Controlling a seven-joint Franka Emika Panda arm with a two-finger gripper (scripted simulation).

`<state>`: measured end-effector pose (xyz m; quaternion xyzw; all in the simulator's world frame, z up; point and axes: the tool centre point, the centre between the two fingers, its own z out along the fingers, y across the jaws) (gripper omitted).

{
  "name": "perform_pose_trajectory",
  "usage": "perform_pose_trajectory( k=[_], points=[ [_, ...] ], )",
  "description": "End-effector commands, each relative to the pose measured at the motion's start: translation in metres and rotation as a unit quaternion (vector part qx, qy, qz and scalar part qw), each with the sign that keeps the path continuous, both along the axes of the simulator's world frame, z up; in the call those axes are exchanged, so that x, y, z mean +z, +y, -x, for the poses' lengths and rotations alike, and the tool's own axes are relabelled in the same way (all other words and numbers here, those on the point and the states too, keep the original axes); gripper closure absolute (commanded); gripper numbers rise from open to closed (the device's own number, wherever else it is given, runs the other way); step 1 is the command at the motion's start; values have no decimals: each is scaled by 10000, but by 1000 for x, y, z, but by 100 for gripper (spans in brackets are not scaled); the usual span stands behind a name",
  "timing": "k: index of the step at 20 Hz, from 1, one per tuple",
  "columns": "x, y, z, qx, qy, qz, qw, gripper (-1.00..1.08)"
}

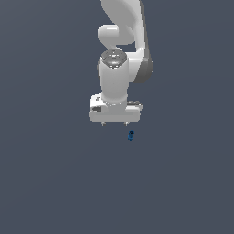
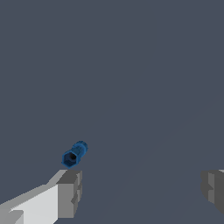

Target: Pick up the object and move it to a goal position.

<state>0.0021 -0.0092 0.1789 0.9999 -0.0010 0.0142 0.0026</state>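
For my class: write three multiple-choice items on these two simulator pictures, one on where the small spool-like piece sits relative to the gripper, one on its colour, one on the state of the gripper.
1. Where is the spool-like piece?
A. Clamped between the fingers
B. Apart from the gripper, off to the exterior view's right
C. On top of the arm

2. What colour is the piece?
A. Dark blue
B. Red
C. Yellow

3. What state is the gripper in?
A. Shut on the piece
B. Shut on nothing
C. Open, holding nothing

Answers:
1 B: the exterior view shows a gap between piece and gripper.
2 A: both views show it blue.
3 C: in the wrist view the fingers stand wide apart, with the piece outside them.
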Motion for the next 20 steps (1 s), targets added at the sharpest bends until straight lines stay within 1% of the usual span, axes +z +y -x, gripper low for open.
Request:
perform_pose_trajectory(
  k=[1,4,8,10,15,20],
  points=[
    [0,0,0,0,0,0,10000,-92],
    [-3,-3,3,18,54,14,10000,-92],
    [-14,-13,12,63,245,57,9997,-92],
    [-16,-16,14,62,297,68,9995,-92],
    [-16,-14,14,89,287,67,9995,-92],
    [-22,-8,14,334,286,72,9990,-92]
  ],
)
